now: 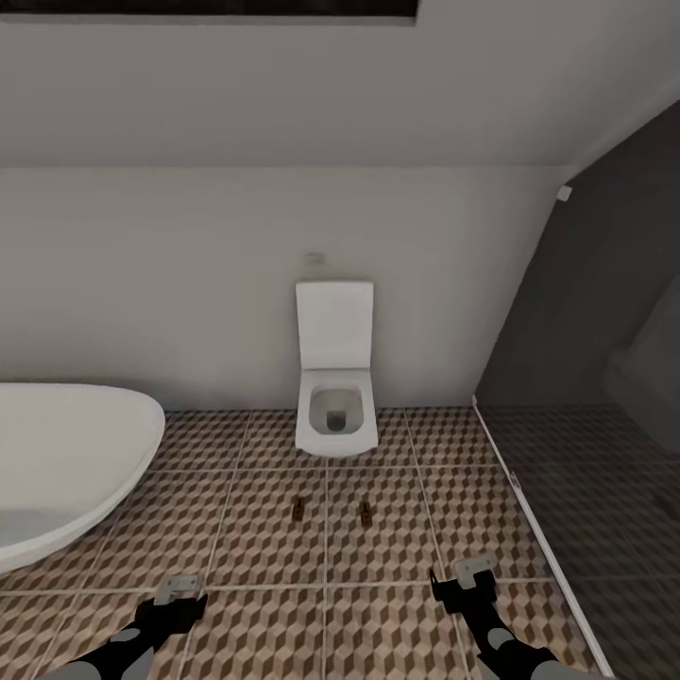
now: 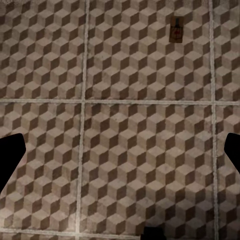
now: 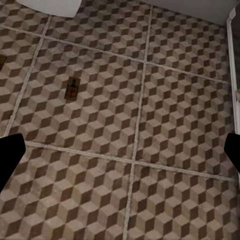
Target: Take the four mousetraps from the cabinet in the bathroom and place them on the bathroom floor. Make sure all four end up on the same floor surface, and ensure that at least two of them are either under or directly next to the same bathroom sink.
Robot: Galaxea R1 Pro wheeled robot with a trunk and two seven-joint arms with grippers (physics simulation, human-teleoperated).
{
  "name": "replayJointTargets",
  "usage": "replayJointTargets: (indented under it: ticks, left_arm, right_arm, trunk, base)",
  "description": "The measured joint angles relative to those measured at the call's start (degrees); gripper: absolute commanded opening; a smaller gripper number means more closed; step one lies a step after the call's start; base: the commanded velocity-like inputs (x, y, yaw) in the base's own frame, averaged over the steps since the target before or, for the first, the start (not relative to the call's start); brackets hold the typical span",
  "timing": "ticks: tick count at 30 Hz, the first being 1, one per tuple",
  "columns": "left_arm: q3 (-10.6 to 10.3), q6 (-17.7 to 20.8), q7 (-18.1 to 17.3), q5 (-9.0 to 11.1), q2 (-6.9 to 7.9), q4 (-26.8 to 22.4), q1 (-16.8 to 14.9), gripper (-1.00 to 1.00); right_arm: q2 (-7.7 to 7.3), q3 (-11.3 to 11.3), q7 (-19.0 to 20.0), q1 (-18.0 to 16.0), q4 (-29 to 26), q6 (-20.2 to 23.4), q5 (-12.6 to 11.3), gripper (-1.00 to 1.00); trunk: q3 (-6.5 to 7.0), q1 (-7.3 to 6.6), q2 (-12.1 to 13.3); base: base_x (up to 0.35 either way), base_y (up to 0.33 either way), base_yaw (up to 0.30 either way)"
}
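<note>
head view — two mousetraps (image 1: pixel 298 509) (image 1: pixel 365 513) on bathroom floor (image 1: pixel 378 623).

Two mousetraps are seen lying flat on the bathroom floor (image 1: pixel 378 557), side by side but apart, near the centre of the head view: the left mousetrap (image 1: pixel 298 509) and the right mousetrap (image 1: pixel 365 513). Both are small brown boards on cube-patterned tiles.

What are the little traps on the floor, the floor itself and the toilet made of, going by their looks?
The mousetraps: brown boards, likely wood, with dark wire and a red spot in the wrist views. The floor: large square tiles, probably ceramic, printed with a matte cube pattern and pale grout lines. The toilet: smooth plain white, probably glazed ceramic, though the render leaves that open.
</note>
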Motion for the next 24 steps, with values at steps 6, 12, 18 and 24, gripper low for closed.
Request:
replayJointTargets:
  ticks: [6,12,18,24]
  left_arm:
    - [0.0,0.0,0.0,0.0,0.0,0.0,0.0,1.0]
    - [0.0,0.0,0.0,0.0,0.0,0.0,0.0,1.0]
    - [0.0,0.0,0.0,0.0,0.0,0.0,0.0,1.0]
    - [0.0,0.0,0.0,0.0,0.0,0.0,0.0,1.0]
  right_arm:
    - [0.01,0.0,0.0,0.0,0.0,0.0,0.0,1.0]
    - [0.01,0.0,0.0,0.0,0.0,0.0,0.0,1.0]
    - [0.01,0.0,0.0,0.0,0.0,0.0,0.0,1.0]
    - [0.01,0.0,0.0,0.0,0.0,0.0,0.0,1.0]
  trunk:
    - [0.49,0.0,0.0]
    - [0.99,0.0,0.0]
    - [1.48,0.0,0.0]
    - [1.96,0.0,0.0]
  base:
    - [0.0,0.0,0.0]
    - [0.0,0.0,0.0]
    - [0.0,0.0,0.0]
    - [0.0,0.0,0.0]
